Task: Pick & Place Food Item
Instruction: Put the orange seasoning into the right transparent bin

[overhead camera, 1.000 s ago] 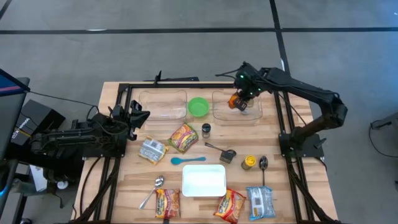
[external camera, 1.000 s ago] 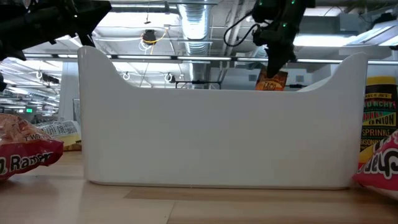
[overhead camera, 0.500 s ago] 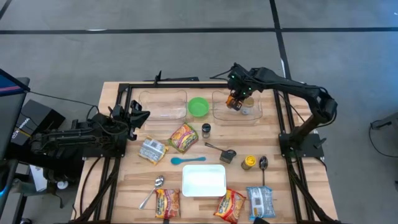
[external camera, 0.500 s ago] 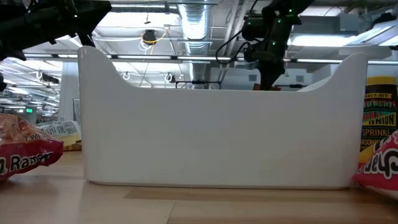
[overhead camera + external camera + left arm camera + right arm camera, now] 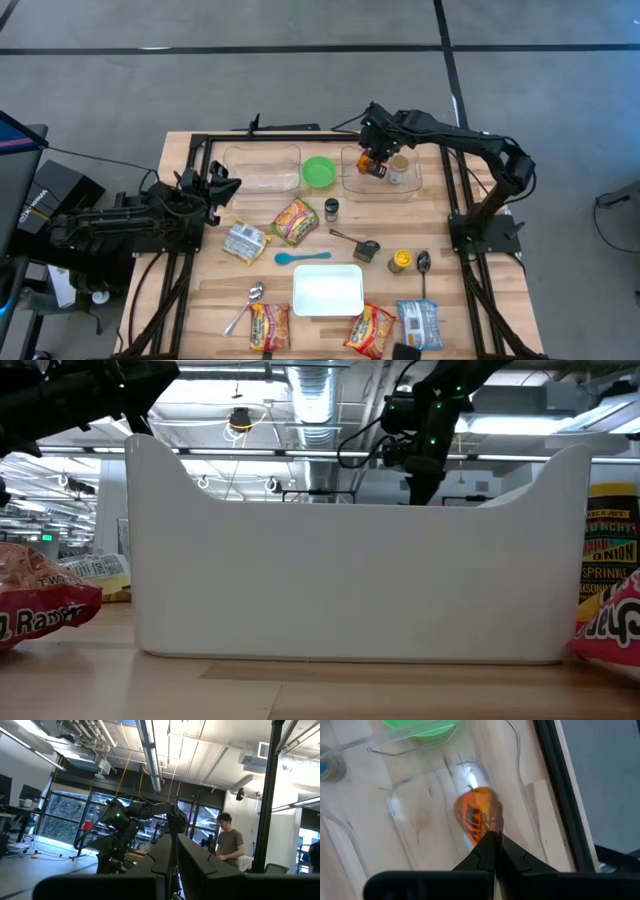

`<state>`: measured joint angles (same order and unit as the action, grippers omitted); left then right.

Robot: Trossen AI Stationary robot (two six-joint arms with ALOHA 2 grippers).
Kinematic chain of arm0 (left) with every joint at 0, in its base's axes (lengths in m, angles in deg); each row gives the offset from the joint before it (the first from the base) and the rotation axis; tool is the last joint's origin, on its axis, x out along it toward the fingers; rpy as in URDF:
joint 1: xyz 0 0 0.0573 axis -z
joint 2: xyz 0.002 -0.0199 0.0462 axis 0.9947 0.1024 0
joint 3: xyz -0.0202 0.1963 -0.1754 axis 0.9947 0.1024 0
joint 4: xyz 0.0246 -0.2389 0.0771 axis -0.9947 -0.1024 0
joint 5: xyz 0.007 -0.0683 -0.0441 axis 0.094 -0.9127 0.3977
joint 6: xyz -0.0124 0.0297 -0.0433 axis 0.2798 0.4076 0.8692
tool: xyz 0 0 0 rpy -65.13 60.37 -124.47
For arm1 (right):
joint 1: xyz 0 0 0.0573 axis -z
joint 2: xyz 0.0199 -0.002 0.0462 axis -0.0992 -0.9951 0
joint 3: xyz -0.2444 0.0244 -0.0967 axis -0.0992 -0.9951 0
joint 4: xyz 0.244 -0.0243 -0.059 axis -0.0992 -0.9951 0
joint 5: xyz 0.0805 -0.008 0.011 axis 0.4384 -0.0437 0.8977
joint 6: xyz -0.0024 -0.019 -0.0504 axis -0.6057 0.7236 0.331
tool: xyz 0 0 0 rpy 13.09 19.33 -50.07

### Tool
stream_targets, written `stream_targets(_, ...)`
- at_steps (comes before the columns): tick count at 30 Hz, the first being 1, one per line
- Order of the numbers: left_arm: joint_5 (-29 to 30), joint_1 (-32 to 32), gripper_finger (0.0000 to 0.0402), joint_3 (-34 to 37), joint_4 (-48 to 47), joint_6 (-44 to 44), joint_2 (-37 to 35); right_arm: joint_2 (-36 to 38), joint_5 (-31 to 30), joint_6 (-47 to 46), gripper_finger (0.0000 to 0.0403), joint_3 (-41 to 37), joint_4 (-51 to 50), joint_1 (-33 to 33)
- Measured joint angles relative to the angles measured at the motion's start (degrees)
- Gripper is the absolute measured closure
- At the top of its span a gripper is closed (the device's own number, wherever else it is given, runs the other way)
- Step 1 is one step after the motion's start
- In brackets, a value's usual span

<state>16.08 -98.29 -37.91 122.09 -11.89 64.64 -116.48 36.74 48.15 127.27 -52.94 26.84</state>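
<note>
Orange snack packet [image 5: 478, 817] hangs pinched by its top edge in the right gripper [image 5: 375, 160], whose two dark fingers are pressed together on the thin film; in the high view it sits at the upper middle-right of the frame, over the left half of the clear container [image 5: 410, 186] on the right. The packet looks small, glossy and crinkled, a soft pouch that bulges below the pinch, and the grip appears to catch only a narrow strip of it, so it could slide out early or swing as the arm moves. The container is transparent plastic with rounded corners and low walls that are hard to read against the pale wooden table [image 5: 190, 300]; judged from here, a release made too near the wall could leave the packet draped over the rim or outside it, and a descent that goes too low could nudge the light container out of place. A pale cup-like object [image 5: 398, 169] lies just beside the packet inside the same container and could be knocked. A second clear container [image 5: 262, 168] and a green bowl [image 5: 319, 171] sit to the left. The left gripper [image 5: 222, 187] waits at the left of the frame over the table edge, its fingers closed together on nothing.
</note>
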Motion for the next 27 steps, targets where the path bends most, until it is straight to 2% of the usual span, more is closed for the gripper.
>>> stream_targets(7, 0.00, 0.00, 0.0380, 0.00, -0.01, 0.00, 0.00, 0.00, 0.00, 2.54, 0.0403, 0.00, 0.42, 0.33)
stream_targets(16, 0.00, 0.00, 0.0380, 0.00, -0.02, 0.00, 0.00, 0.00, 0.00, -2.42, 0.0403, 0.00, 0.67, 0.33)
stream_targets(27, 0.00, 0.00, 0.0380, 0.00, 0.00, 0.00, 0.00, 0.02, -0.01, -0.05, 0.0403, 0.00, 0.03, 0.31)
